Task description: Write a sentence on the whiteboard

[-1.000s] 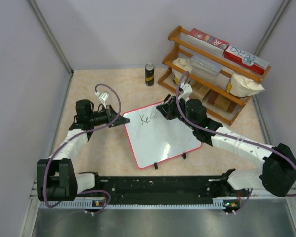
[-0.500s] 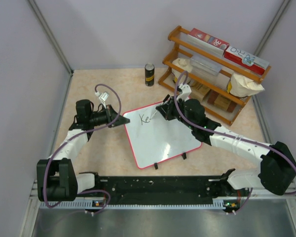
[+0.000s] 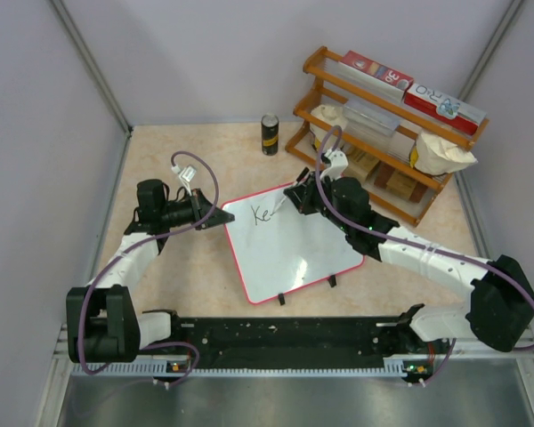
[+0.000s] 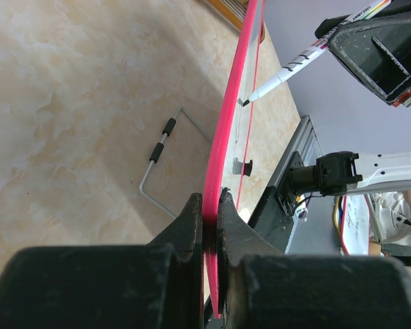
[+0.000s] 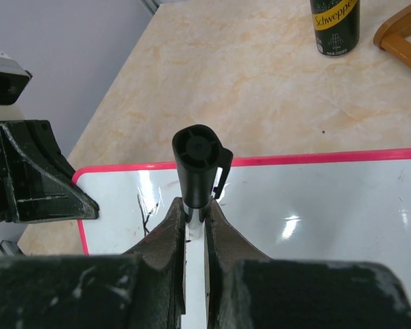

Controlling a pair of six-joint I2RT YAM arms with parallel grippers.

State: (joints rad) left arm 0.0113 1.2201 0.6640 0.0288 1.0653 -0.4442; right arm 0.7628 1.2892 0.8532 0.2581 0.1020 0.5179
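Note:
The whiteboard [image 3: 289, 249] stands tilted on the table, white with a red-pink rim and two black clips on its near edge. Black lettering reading "Ke" [image 3: 263, 213] sits near its far left corner. My left gripper [image 3: 218, 218] is shut on the board's left corner; in the left wrist view the rim [image 4: 226, 137] runs edge-on between the jaws. My right gripper [image 3: 300, 199] is shut on a white marker [image 4: 288, 68] with a black cap end [image 5: 197, 164], its tip on the board just right of the letters. The board also shows in the right wrist view [image 5: 315, 205].
A wooden rack [image 3: 383, 133] with red-and-white boxes, bags and small boxes stands at the back right. A dark can [image 3: 270, 134] stands behind the board, also in the right wrist view [image 5: 335, 26]. A wire stand [image 4: 166, 154] lies on the table under the board.
My right gripper with the marker has shifted slightly right and away along the board's far edge. The left arm and the board have not moved.

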